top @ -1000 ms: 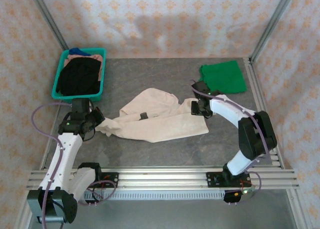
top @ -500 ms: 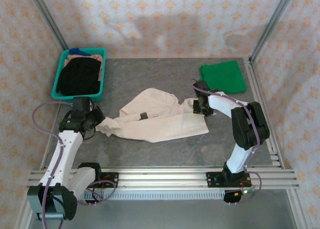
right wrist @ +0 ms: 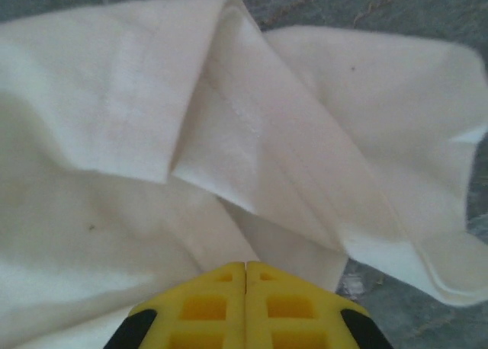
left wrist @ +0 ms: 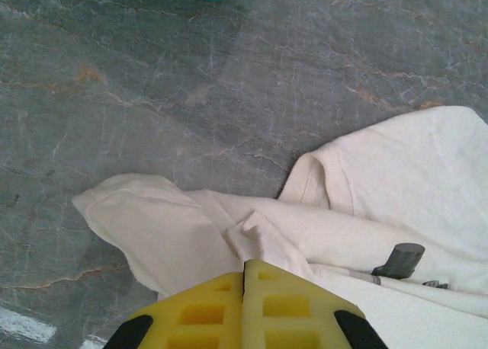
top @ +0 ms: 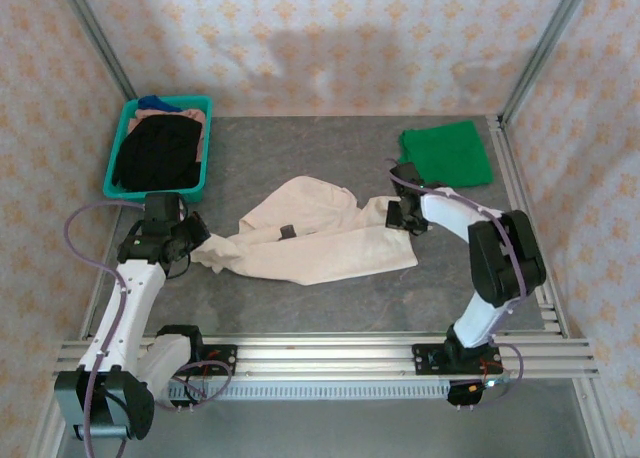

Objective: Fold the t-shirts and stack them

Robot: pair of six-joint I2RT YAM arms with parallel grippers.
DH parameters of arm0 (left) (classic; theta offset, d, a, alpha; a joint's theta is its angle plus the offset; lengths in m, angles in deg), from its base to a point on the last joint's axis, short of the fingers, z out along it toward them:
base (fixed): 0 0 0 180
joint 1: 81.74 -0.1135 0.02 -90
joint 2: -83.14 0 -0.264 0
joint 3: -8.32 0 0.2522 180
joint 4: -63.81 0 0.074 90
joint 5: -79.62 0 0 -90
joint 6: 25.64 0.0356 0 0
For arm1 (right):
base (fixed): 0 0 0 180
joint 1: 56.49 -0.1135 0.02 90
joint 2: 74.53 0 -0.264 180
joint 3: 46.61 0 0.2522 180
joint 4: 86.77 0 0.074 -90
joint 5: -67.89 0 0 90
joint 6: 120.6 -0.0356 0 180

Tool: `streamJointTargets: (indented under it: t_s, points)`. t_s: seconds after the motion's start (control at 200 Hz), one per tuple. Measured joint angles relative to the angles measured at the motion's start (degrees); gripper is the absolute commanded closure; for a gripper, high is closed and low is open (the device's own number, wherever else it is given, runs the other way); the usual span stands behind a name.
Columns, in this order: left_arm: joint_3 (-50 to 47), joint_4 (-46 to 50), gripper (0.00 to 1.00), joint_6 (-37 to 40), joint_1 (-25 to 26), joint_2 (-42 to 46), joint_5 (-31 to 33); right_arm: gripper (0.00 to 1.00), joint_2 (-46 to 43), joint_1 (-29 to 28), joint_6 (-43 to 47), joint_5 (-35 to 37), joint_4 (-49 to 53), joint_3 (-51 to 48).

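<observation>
Left and right jaws are clenched, each seemingly pinching an opposite end of the cream t-shirt [top: 320,240], likely to pull it flat. It lies rumpled right of the teal basket [top: 115,168]; the folded green t-shirt [top: 447,153] waits farther right.

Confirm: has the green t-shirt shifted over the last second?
No. The green t-shirt lies in the same spot at the far right, its edge just as close to the table's right rail.
</observation>
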Motion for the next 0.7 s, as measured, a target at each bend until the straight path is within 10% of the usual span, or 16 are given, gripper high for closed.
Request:
streamJointTargets:
  t_s: [0.385, 0.701]
  points:
    - [14.9, 4.9, 1.00, 0.7, 0.0, 0.4, 0.8, 1.00, -22.7, 0.0, 1.5, 0.0, 10.2, 1.7]
    - [45.8, 12.0, 1.00, 5.7, 0.0, 2.1, 5.7, 1.00, -41.4, 0.0, 4.2, -2.0, 17.4, 24.6]
